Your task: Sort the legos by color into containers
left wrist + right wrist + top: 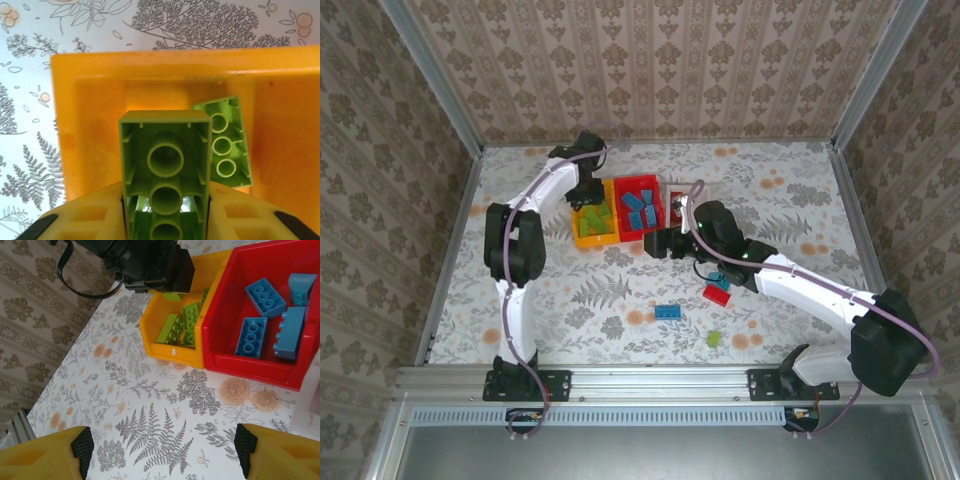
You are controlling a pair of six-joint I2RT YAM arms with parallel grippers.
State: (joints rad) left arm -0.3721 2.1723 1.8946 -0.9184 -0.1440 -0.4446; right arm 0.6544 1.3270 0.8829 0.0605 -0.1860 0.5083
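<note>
The flowery table (620,290) is the biggest thing here, and both arms are stretched out over it. The left arm (515,250) goes up from its base, folds at the elbow and reaches to the far side, wrist tipped down. The right arm (820,290) is laid out low, elbow way off to the right, forearm running back across toward the middle.

Bins next. The yellow-orange bin (90,100) sits directly under the left gripper (165,227). The red bin (240,365) touches it on the right-hand side, and the white bin (673,187) is just past that, half hidden by the right arm's cable. From the right gripper (164,450), the yellow-orange and red bins are just ahead, with a strip of bare table in between.

The left gripper is clamped on a lime green brick (165,150), hollow underside facing the wrist camera, hanging over the yellow-orange bin. The right gripper's fingers are spread wide apart, fully released.

Small stuff: green bricks (182,325) lie in the yellow-orange bin and blue bricks (255,337) in the red bin. Back behind the right gripper, alongside its forearm, four pieces are loose on the table: a red brick (716,293), two blue bricks (668,312) and a small green brick (714,339).
</note>
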